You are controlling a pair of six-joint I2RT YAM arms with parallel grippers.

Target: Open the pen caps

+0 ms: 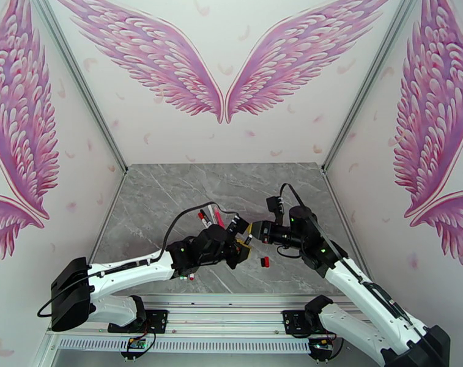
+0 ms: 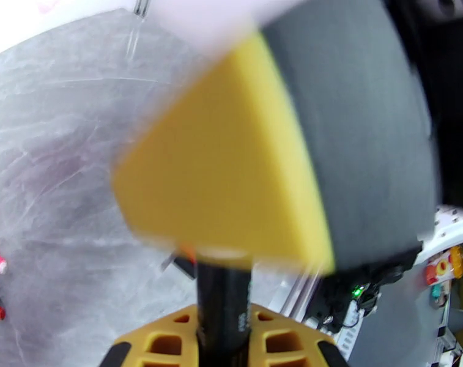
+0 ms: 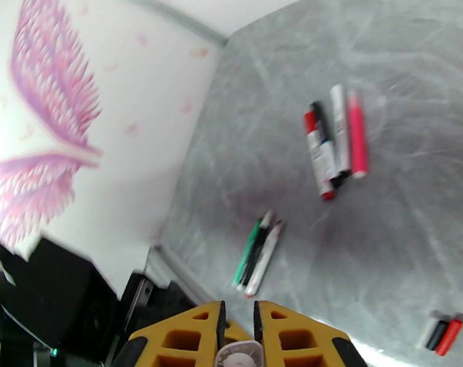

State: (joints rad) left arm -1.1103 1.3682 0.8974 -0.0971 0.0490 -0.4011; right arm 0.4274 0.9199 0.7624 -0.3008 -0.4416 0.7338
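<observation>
Two end effectors [image 2: 224,341] [image 3: 238,328] clamping one pen [image 2: 222,292] | grey marble table [image 1: 164,197] | pink-winged walls [image 1: 231,139]

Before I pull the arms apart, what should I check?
1. Left gripper shut on pen: ok.
2. Right gripper shut on that pen's other end: ok.
3. Its cap loosened: cannot tell, blurred.
4. Other pens lying out of the way: ok.
5. Loose caps apart from both grippers: ok.
</observation>
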